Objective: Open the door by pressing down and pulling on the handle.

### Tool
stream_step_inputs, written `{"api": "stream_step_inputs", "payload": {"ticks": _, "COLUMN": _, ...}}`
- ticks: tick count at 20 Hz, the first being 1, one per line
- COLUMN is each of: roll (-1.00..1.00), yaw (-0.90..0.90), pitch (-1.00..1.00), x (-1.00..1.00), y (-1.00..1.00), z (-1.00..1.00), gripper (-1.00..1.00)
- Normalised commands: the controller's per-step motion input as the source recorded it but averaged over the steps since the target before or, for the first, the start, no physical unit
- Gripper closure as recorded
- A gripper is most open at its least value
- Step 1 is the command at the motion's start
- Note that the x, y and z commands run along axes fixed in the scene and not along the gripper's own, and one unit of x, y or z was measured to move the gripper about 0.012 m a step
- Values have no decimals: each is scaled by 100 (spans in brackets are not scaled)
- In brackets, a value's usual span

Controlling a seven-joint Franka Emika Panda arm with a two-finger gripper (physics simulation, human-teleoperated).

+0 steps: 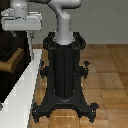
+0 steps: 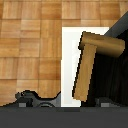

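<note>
I read the tall dark-brown door panel [image 1: 11, 56] in its white frame [image 1: 25, 85] as not yet opened: it filled the exterior view's left, and I saw no gap that told me it had begun to swing, though from that angle I could not be sure. The black robot pedestal [image 1: 64, 75] stood just beside the frame on the wooden parquet floor [image 1: 107, 75], with the grey arm [image 1: 64, 22] rising from it and reaching across toward the door.

The pale grey-white end effector [image 1: 20, 24] hung high near the door, above the tan wood-coloured cylindrical lever handle [image 1: 11, 62], which showed only as a short bar low against the dark panel. In the wrist view the handle [image 2: 92, 62] sat clear below the camera, an L of stub and bar against the panel and frame, with nothing closing round it. I could not tell how wide the end effector's jaws stood; it appeared to have hold of nothing.

So I judged the task barely started: reaching the handle, pressing it down and pulling all remained
</note>
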Motion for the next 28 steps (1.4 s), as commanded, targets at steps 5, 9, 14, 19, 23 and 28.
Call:
{"api": "stream_step_inputs", "payload": {"ticks": 5, "roll": 0, "yaw": 0, "pitch": 0, "x": 20, "y": -40, "z": 0, "gripper": -100}}
{"api": "stream_step_inputs", "payload": {"ticks": 9, "roll": 0, "yaw": 0, "pitch": 0, "x": 25, "y": 0, "z": 0, "gripper": -100}}
{"api": "stream_step_inputs", "payload": {"ticks": 14, "roll": 0, "yaw": 0, "pitch": 0, "x": 0, "y": -40, "z": -40, "gripper": -100}}
{"api": "stream_step_inputs", "payload": {"ticks": 19, "roll": 0, "yaw": 0, "pitch": 0, "x": 0, "y": -40, "z": -80, "gripper": -100}}
{"api": "stream_step_inputs", "payload": {"ticks": 23, "roll": 0, "yaw": 0, "pitch": 0, "x": 0, "y": -50, "z": -50, "gripper": -100}}
{"api": "stream_step_inputs", "payload": {"ticks": 28, "roll": 0, "yaw": 0, "pitch": 0, "x": 0, "y": -40, "z": -60, "gripper": -100}}
